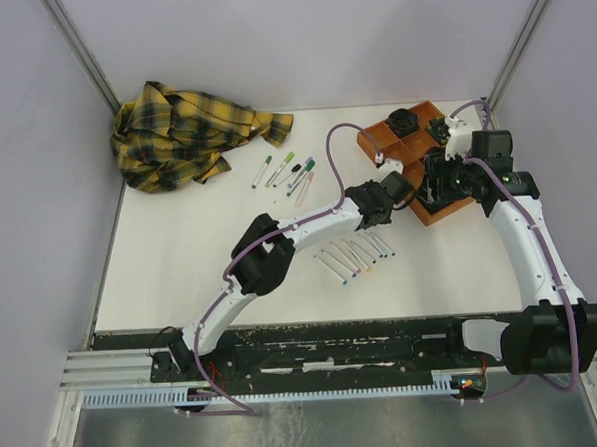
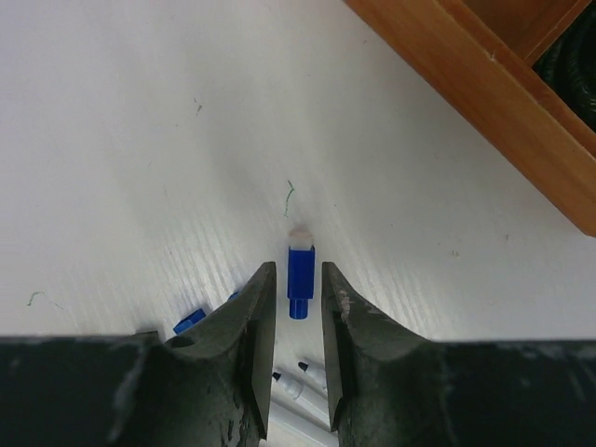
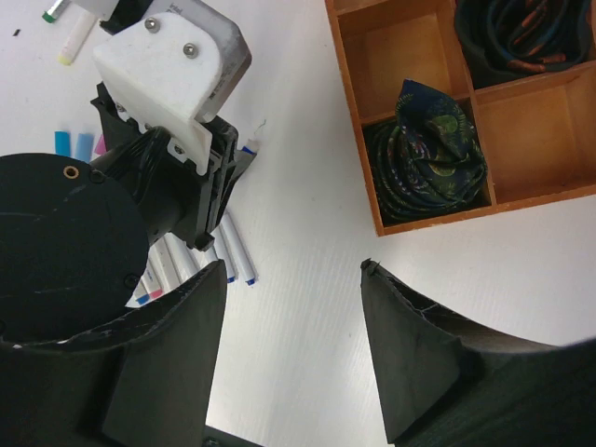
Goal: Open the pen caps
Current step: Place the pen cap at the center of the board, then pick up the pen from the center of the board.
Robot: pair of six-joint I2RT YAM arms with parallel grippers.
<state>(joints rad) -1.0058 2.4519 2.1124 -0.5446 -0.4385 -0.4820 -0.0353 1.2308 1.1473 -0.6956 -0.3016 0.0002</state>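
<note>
While the white table (image 1: 181,280) and wooden tray (image 3: 354,121) fill most of the view, the right gripper (image 3: 293,268) hangs wide open, holding nothing. The left gripper (image 2: 299,270) is only cracked open, with a blue pen cap (image 2: 301,279) lying loose on the table between its tips.

Cap (image 2: 189,321) in full view — tray (image 2: 484,102) cut off.

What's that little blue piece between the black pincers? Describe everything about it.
The blue cap is a small, glossy plastic cylinder with a narrower stub at its near end and a whitish bit at its far end. It rests on the white table between the left gripper's parted fingertips, a sliver of gap each side.
</note>
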